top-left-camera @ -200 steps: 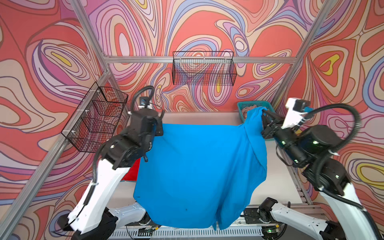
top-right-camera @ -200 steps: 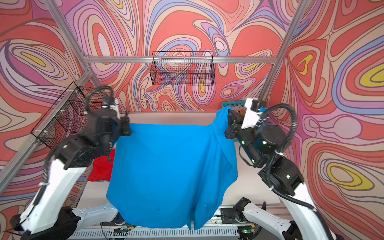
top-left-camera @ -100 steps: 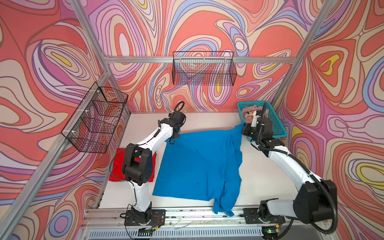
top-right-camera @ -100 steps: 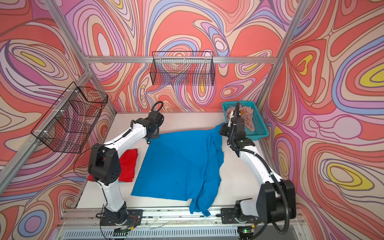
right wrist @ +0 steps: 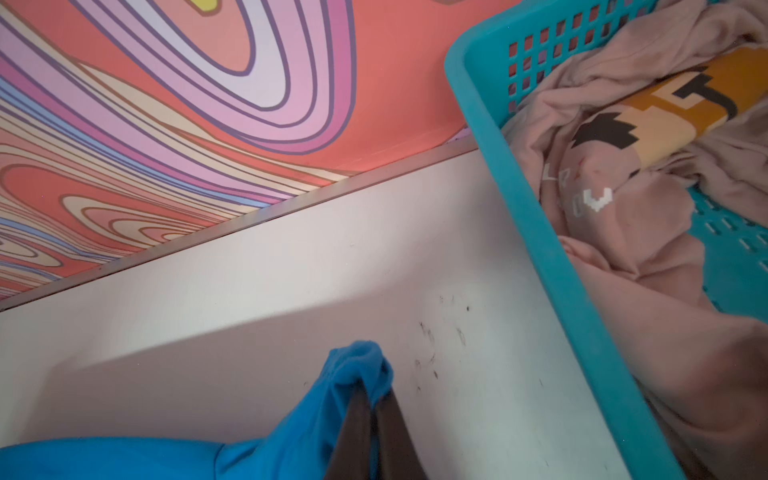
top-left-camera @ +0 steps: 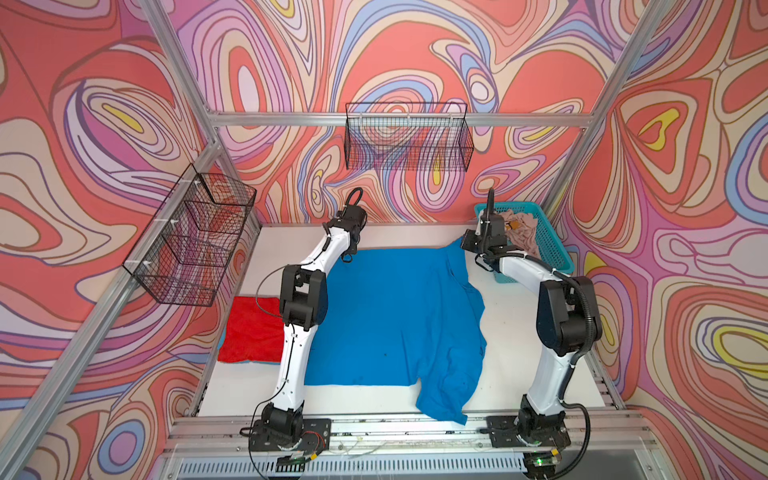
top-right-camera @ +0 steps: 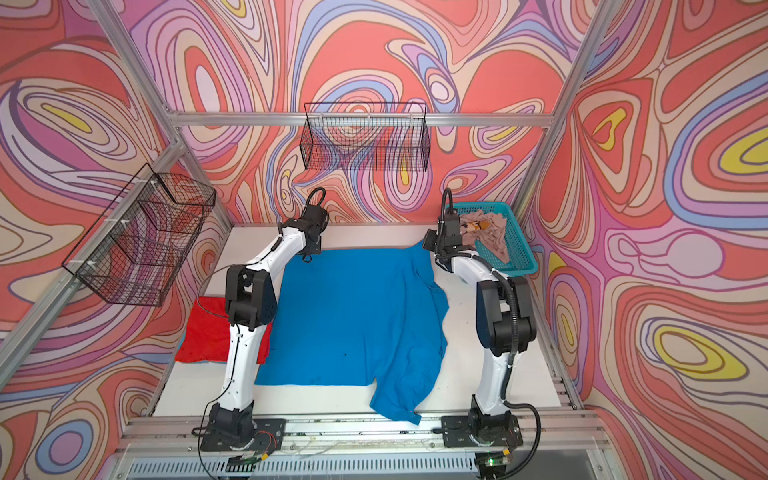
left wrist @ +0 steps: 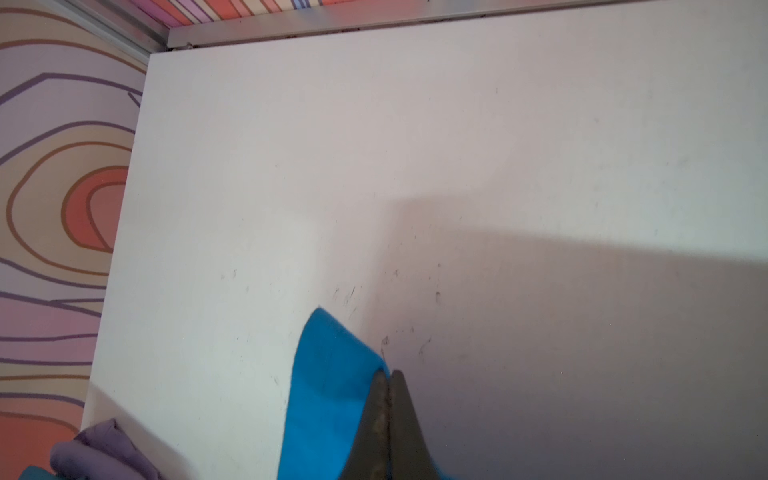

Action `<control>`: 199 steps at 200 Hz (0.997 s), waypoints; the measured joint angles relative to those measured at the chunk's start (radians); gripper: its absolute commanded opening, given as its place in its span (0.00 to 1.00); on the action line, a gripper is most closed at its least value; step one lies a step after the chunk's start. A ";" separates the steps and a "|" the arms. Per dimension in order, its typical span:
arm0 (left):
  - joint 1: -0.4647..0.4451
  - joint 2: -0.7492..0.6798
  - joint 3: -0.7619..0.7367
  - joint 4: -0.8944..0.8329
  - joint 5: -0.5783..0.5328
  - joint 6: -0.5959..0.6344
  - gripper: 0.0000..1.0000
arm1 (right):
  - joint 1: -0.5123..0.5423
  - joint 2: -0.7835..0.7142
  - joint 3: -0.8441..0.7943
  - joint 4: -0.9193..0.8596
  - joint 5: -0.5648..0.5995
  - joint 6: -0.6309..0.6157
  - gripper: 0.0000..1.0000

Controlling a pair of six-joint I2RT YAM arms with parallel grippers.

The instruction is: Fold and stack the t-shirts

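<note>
pinching the far corners of the blue t-shirt with my left end effector and right end effector both closed tight on cloth, i have it spread on the surface beside the red t-shirt, so next, i judge, comes releasing and folding a side inward.

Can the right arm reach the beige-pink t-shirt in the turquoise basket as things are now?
Probably yes: the open-topped basket lies just beside the right gripper, and nothing covers the beige-pink t-shirt. But the gripper is shut on the blue t-shirt, so it must release first.
</note>
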State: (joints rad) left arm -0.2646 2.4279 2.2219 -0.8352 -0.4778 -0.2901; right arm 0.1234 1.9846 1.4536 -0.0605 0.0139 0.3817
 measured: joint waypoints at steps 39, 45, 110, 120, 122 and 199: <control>0.011 0.109 0.165 -0.054 0.020 0.020 0.03 | 0.000 0.158 0.170 -0.075 0.009 -0.040 0.00; 0.011 0.113 0.168 -0.060 0.025 0.021 0.14 | 0.000 0.178 0.196 -0.089 0.009 -0.045 0.00; 0.012 -0.027 0.053 -0.089 0.075 0.008 0.94 | 0.000 0.243 0.472 -0.270 0.020 -0.098 0.67; 0.012 -0.089 0.013 -0.088 0.086 -0.002 0.95 | 0.000 0.243 0.504 -0.281 0.019 -0.115 0.69; 0.012 -0.104 0.005 -0.087 0.089 -0.005 0.96 | 0.000 0.243 0.510 -0.288 0.021 -0.116 0.69; -0.041 -0.423 -0.397 0.025 0.239 -0.173 0.97 | 0.167 0.166 0.376 -0.361 0.032 -0.176 0.61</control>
State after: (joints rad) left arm -0.3058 2.0052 1.8244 -0.8104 -0.2386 -0.4633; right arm 0.2901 2.1509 1.8294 -0.4217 0.0456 0.2054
